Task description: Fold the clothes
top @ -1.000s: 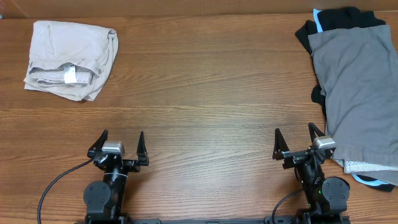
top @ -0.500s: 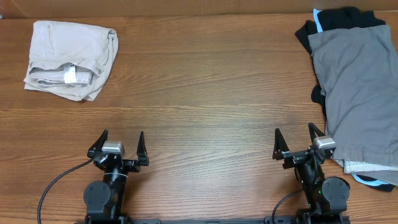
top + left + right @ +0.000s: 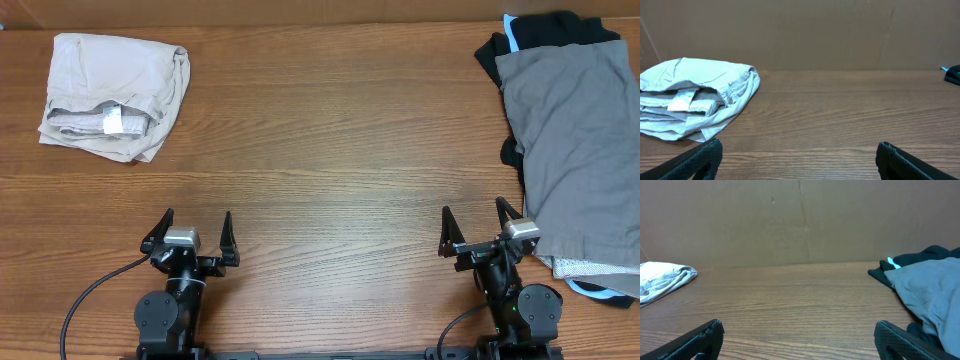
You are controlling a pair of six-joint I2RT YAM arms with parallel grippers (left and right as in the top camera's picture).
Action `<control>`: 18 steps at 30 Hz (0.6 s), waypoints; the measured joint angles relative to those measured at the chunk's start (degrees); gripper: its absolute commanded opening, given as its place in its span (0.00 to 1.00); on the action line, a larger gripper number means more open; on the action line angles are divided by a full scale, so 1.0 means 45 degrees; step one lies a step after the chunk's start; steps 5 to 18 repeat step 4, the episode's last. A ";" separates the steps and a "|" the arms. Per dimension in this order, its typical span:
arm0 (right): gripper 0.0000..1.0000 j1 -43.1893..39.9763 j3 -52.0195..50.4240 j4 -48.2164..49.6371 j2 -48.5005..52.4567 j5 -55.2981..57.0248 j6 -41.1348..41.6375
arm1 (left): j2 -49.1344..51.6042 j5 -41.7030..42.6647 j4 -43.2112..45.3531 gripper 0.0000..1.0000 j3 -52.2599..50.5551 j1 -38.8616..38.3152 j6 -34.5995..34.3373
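The cream khaki shorts (image 3: 115, 92) lie bunched in a rough fold at the far left of the table, a small white label showing at their near edge. They also show in the left wrist view (image 3: 695, 97) and far left in the right wrist view (image 3: 662, 280). My left gripper (image 3: 190, 228) is open and empty near the front edge, well short of the shorts. In its own view the left gripper (image 3: 797, 152) has its fingertips wide apart. My right gripper (image 3: 475, 222) is open and empty at the front right, and the right gripper (image 3: 799, 332) shows only bare wood between its tips.
A grey garment (image 3: 580, 140) lies over a black garment with light-blue trim (image 3: 540, 35) at the far right, close beside my right gripper. Both show in the right wrist view (image 3: 925, 287). A brown wall (image 3: 800, 30) stands behind the wooden table (image 3: 330, 150).
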 measured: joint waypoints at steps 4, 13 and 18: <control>1.00 0.0000 0.0000 0.0000 0.0000 0.0000 0.0000 | 0.0000 0.0000 0.0000 1.00 0.0000 0.0000 0.0000; 1.00 0.0000 0.0000 0.0000 0.0000 0.0000 0.0000 | 0.0000 0.0000 0.0000 1.00 0.0000 0.0000 0.0000; 1.00 0.0000 0.0000 0.0000 0.0000 0.0000 0.0000 | 0.0000 0.0000 0.0000 1.00 0.0000 0.0000 0.0000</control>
